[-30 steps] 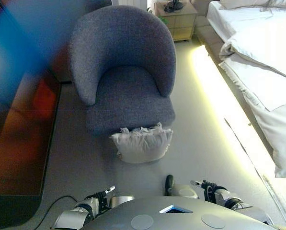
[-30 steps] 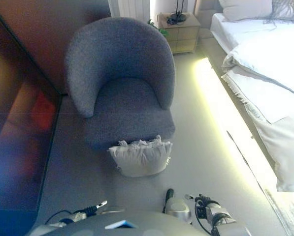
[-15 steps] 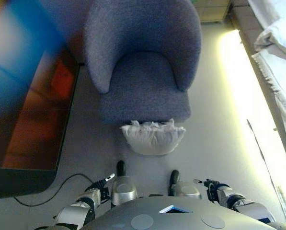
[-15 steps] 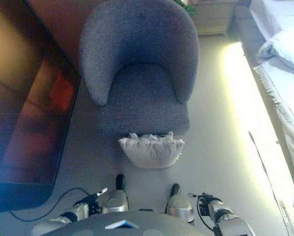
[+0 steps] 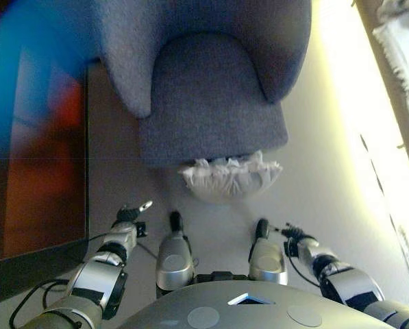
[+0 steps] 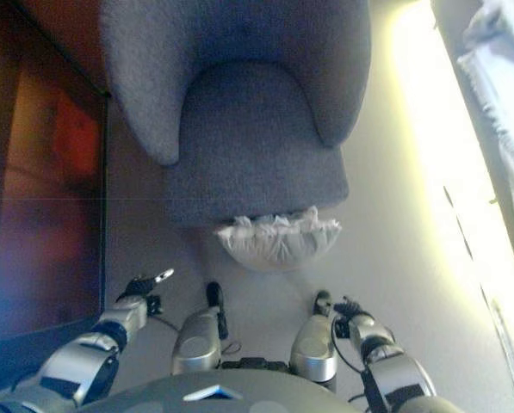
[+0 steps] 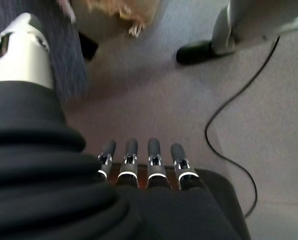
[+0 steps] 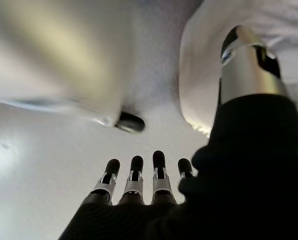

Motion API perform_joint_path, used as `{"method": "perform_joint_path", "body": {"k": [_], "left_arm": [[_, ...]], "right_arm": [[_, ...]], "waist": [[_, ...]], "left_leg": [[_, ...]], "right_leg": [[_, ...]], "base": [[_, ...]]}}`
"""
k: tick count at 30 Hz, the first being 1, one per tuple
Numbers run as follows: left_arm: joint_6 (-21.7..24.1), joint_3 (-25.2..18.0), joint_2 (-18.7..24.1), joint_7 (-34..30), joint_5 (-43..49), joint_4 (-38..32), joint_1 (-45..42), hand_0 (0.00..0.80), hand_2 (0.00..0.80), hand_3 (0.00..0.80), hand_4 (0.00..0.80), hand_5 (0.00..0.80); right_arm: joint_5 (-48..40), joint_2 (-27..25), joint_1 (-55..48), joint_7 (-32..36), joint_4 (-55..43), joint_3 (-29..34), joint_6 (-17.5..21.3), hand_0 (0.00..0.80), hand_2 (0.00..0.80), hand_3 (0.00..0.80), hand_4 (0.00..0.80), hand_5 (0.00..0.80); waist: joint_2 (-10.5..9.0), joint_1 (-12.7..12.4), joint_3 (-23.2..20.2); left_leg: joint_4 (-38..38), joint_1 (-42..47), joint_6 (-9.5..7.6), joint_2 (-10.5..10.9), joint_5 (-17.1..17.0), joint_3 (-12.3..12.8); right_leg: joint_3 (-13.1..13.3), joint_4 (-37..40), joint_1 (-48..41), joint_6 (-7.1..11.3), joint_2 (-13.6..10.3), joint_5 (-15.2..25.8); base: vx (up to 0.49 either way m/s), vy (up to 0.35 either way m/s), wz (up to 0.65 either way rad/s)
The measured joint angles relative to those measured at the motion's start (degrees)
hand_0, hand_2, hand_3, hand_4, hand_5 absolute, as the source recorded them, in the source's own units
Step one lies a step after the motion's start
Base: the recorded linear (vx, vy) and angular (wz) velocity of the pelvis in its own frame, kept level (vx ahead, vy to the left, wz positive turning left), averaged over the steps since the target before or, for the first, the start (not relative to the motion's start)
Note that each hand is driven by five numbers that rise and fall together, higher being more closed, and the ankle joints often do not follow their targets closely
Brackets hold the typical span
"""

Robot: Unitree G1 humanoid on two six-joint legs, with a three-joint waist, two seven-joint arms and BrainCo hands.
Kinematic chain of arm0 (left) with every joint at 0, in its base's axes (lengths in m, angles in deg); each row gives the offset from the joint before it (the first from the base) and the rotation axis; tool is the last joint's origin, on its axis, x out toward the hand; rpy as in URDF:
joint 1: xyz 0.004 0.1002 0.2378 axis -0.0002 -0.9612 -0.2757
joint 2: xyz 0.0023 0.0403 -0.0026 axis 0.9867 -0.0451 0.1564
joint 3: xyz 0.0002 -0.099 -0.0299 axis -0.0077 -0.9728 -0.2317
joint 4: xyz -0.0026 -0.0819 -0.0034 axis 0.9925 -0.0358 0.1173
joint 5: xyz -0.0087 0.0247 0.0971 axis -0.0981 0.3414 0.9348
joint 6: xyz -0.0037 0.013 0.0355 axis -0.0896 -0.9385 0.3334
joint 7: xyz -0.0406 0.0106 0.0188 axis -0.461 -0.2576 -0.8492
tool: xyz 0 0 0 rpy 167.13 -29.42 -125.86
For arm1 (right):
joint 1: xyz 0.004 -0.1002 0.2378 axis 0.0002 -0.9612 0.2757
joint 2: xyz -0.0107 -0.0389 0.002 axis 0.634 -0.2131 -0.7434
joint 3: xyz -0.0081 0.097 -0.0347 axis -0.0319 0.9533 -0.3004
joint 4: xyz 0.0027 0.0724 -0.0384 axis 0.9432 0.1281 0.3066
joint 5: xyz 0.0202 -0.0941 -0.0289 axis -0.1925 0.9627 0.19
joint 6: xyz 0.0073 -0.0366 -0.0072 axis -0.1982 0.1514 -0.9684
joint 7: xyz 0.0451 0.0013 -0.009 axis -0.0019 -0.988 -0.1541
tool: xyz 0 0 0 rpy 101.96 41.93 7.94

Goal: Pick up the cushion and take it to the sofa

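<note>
We find the white cushion (image 5: 230,176) on the floor against the grey armchair (image 5: 211,103), at 12 o'clock; left hand (image 7: 144,167) and right hand (image 8: 139,185) both spread, holding nothing.

Dark glossy cabinet (image 5: 33,171) runs along the left, sitting on grey carpet (image 5: 320,199). Over on the right there's a bed (image 6: 506,112) with a lit strip (image 5: 355,116) glowing underneath.

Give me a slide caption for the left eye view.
White cushion on the floor against the grey armchair, both hands empty.
</note>
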State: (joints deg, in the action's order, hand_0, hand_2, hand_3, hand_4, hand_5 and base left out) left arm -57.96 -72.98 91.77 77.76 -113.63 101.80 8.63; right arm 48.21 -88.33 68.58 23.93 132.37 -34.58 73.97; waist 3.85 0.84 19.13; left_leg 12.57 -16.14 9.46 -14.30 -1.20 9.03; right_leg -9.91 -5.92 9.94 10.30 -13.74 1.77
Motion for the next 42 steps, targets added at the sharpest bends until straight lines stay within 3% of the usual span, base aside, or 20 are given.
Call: {"method": "perform_joint_path", "body": {"k": [3,6,11,15,24,33,39,42], "left_arm": [[1.8,2.1,-0.4,1.7,0.3,-0.7,3.7,0.000,0.000,0.000,0.000,0.000],[3.4,5.4,2.2,2.1,1.5,-2.8,9.7,0.000,0.000,0.000,0.000,0.000],[3.8,10.1,5.3,3.0,2.1,-4.6,19.3,0.000,0.000,0.000,0.000,0.000],[4.7,12.4,5.4,3.7,3.3,-4.4,23.1,0.000,0.000,0.000,0.000,0.000],[9.0,14.2,7.2,5.2,3.1,-4.4,32.0,0.000,0.000,0.000,0.000,0.000],[10.3,19.1,10.7,5.6,3.1,-6.8,46.5,0.000,0.000,0.000,0.000,0.000],[10.0,20.5,17.5,7.4,3.5,-16.7,47.4,0.000,0.000,0.000,0.000,0.000],[9.3,20.8,19.2,7.8,3.6,-17.8,49.2,0.000,0.000,0.000,0.000,0.000]], "right_arm": [[0.0,-2.0,5.2,-5.5,-0.1,-1.6,1.6,0.000,0.000,0.000,0.000,0.000],[-0.1,-4.8,12.1,-11.0,-0.4,-1.9,2.1,0.000,0.000,0.000,0.000,0.000],[1.2,-8.2,24.0,-15.5,-2.5,-1.9,2.1,0.000,0.000,0.000,0.000,0.000],[1.2,-8.4,28.2,-20.1,-2.5,-2.1,2.1,0.000,0.000,0.000,0.000,0.000],[4.2,-12.5,34.6,-26.5,-4.9,-4.8,2.3,0.000,0.000,0.000,0.000,0.000],[2.7,-13.5,49.4,-26.7,-10.6,-10.3,8.4,0.000,0.000,0.000,0.000,0.000],[3.4,-23.4,45.3,-26.1,-20.3,-10.9,13.1,0.000,0.000,0.000,0.000,0.000],[3.6,-24.4,45.1,-26.1,-22.6,-11.0,13.3,0.000,0.000,0.000,0.000,0.000]], "waist": [[-0.54,0.0,2.8],[-1.66,0.2,6.9],[-2.20,1.8,11.1],[-2.10,3.0,11.2],[-1.92,3.0,11.2],[-1.91,2.9,11.2],[-2.01,3.4,11.1],[-2.02,4.0,11.1]], "left_leg": [[2.5,-6.2,-0.26,-0.6,0.0,-1.1],[7.1,-14.8,-0.81,-0.6,-0.1,-2.9],[10.3,-25.3,-2.12,0.3,-1.5,-2.9],[11.1,-30.2,-2.39,0.5,-1.8,-2.6],[12.0,-42.7,-2.28,0.5,-2.6,-1.7],[13.5,-52.8,-2.23,1.1,-3.1,-2.9],[14.0,-59.7,-3.04,1.6,-3.5,-3.0],[14.5,-62.7,-2.90,1.7,-3.7,-3.2]], "right_leg": [[0.3,-3.9,6.9,-0.86,0.0,-0.5],[1.6,-10.8,16.7,-1.25,-0.3,-1.3],[3.5,-17.0,29.2,-1.43,-1.5,-1.3],[4.7,-18.3,35.3,-1.55,-1.7,-1.1],[6.1,-20.7,49.5,-1.57,-1.8,-0.2],[6.4,-24.2,60.3,-2.03,-2.3,-0.7],[7.0,-24.6,67.1,-2.17,-2.6,-0.4],[7.1,-25.2,70.0,-1.80,-2.6,-0.1]], "base": [[-0.139,-0.085,-0.07],[-0.132,-0.025,-0.04],[-0.147,-0.007,-0.02],[-0.115,0.028,-0.09],[-0.036,-0.002,-0.06],[-0.011,0.004,0.03],[0.006,-0.009,0.04],[0.000,0.000,0.00]]}}
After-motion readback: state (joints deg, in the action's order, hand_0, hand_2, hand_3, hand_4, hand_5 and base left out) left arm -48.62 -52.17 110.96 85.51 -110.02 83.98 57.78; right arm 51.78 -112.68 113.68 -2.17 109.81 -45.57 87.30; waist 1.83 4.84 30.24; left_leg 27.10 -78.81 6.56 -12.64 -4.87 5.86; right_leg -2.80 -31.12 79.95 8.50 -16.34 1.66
